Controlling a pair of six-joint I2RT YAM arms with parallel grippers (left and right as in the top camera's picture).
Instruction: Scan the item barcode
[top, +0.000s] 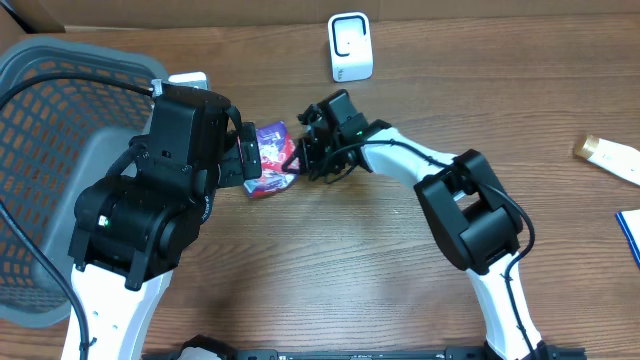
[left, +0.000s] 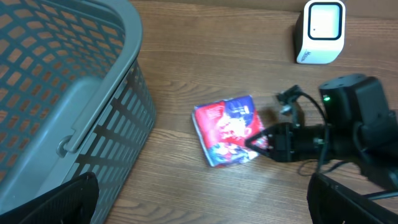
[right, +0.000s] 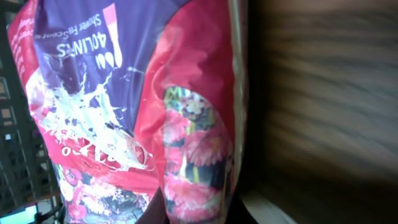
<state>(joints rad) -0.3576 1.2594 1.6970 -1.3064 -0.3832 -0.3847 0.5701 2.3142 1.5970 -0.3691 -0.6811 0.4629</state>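
**Pincer on the right arm clamped on the packet's edge**

Right pincer (top: 298, 160) is closed on the scanner-side edge of the glossy red-and-purple plastic packet (top: 270, 165). The packet appears to rest on the wooden worktop (top: 380, 290), left of the white boxy scanner (top: 350, 47) and nearer the robot. Farther left of the scanner, the left pincer (top: 247, 160) hangs wide open over the packet, and the grey plastic mesh basket (top: 60, 90) lies beyond it. The hold looks thin on slick film, so the packet could slip or swing when lifted. No barcode shows, so it may face away from the scanner.
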